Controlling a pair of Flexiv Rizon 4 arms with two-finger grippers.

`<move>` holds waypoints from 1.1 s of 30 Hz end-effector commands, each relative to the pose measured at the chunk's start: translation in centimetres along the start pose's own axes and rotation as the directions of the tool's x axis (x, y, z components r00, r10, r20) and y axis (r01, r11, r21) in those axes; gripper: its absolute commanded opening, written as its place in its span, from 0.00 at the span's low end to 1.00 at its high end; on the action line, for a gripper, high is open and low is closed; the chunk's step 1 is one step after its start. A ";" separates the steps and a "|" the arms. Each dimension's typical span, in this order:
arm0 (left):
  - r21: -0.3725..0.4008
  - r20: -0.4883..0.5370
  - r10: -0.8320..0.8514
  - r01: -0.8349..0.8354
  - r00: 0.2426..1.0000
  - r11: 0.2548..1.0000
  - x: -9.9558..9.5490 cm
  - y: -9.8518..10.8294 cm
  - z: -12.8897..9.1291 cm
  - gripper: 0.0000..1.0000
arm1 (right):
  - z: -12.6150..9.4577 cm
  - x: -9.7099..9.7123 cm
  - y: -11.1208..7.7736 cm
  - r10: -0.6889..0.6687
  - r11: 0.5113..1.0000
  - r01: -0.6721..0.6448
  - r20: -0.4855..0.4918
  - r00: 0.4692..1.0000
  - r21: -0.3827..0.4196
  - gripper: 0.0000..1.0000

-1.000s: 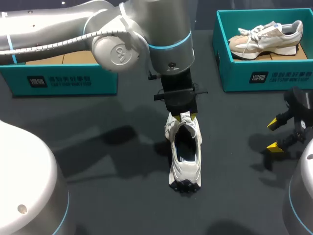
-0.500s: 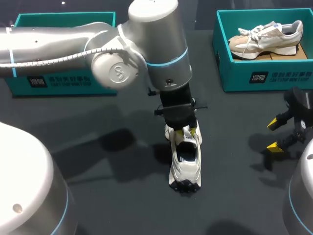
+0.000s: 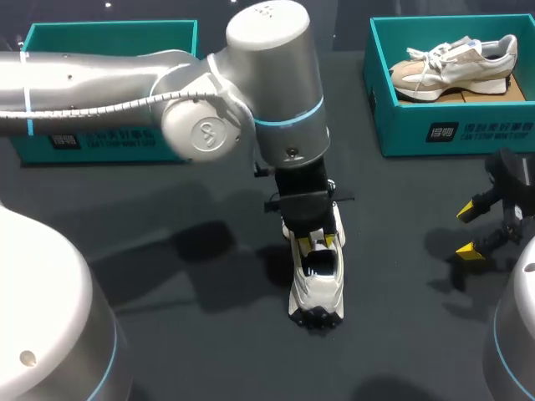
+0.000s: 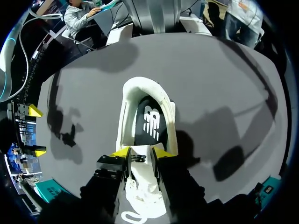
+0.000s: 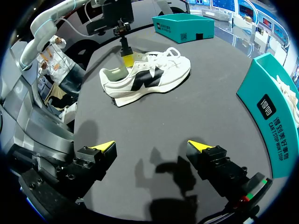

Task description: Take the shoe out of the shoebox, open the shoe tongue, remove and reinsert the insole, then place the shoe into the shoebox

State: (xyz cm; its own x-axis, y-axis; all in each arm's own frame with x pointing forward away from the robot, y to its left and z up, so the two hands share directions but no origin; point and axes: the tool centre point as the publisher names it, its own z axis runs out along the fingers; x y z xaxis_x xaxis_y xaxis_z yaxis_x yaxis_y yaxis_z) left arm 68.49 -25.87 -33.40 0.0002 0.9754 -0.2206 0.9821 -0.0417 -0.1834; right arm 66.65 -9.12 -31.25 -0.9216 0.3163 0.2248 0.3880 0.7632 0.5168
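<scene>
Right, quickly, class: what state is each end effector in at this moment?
Left end effector: closed on the shoe tongue.
Right end effector: open, holding nothing.

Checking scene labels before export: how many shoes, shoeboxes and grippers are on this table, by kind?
Shoes: 2 (white shoe on the table, beige shoe in the right shoebox)
Shoeboxes: 2 (right shoebox, left shoebox, both teal)
Grippers: 2 (left gripper on the white shoe's tongue, right gripper open)
Total: 6
</scene>
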 end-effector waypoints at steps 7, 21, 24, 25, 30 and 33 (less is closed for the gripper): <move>-0.063 0.048 -0.131 0.133 0.990 0.989 1.3 -3.0 -4.5 0.42 | 0.0 0.1 0.0 0.000 1.000 0.000 0.003 1.000 0.002 1.00; -0.103 0.024 -0.350 0.351 0.936 0.931 1.3 -4.2 -7.8 1.00 | 0.0 0.1 0.0 0.000 1.000 0.000 0.003 1.000 0.002 1.00; -0.126 0.025 -0.414 0.414 0.910 0.902 1.2 -4.7 -7.6 1.00 | 0.0 0.1 0.0 0.000 1.000 0.000 0.003 1.000 0.002 1.00; -0.133 0.033 -0.494 0.494 0.869 0.859 1.1 -4.9 -7.4 1.00 | 0.0 0.1 0.0 0.000 1.000 0.000 0.003 1.000 0.002 1.00; -0.129 0.168 -0.853 0.869 0.495 0.479 1.1 -6.5 -7.4 1.00 | 0.0 0.1 0.0 0.000 1.000 0.000 0.003 1.000 0.002 1.00; -0.159 0.217 -0.862 0.888 0.459 0.432 1.4 -6.6 -7.9 1.00 | 0.0 0.1 0.0 0.000 1.000 0.000 0.003 1.000 0.002 1.00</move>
State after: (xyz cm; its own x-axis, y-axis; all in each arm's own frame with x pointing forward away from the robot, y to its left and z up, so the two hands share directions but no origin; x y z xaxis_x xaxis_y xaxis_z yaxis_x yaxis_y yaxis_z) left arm 64.00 -22.91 -25.36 -0.6000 0.7892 -0.1307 0.7980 0.5788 -0.1681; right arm 66.65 -9.12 -31.24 -0.9216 0.3164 0.2248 0.3881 0.7631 0.5167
